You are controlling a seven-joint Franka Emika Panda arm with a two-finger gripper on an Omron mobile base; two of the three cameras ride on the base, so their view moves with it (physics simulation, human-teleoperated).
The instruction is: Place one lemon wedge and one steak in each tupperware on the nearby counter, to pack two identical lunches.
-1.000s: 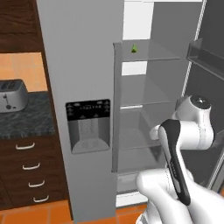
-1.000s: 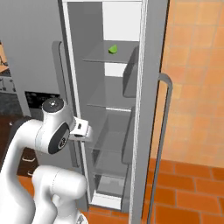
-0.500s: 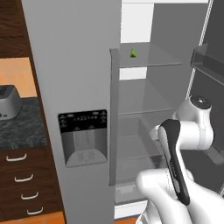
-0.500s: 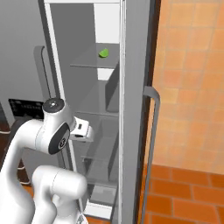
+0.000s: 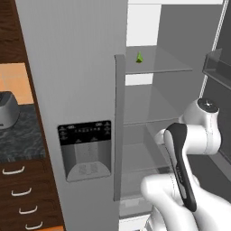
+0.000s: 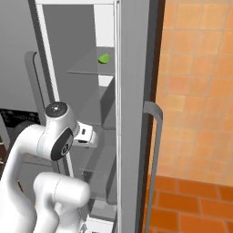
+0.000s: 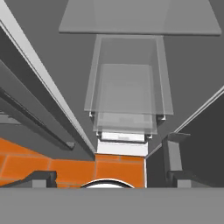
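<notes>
A rendered home kitchen — plain from the tall grey fridge with one door open on glass shelves and an ice-and-water dispenser set into its closed door. Left of the fridge, a speckled dark stone counter over brown wooden drawers with curved silver handles, a toaster standing on top. Right of the fridge, an orange tiled wall — and terracotta floor tiles below it.
</notes>
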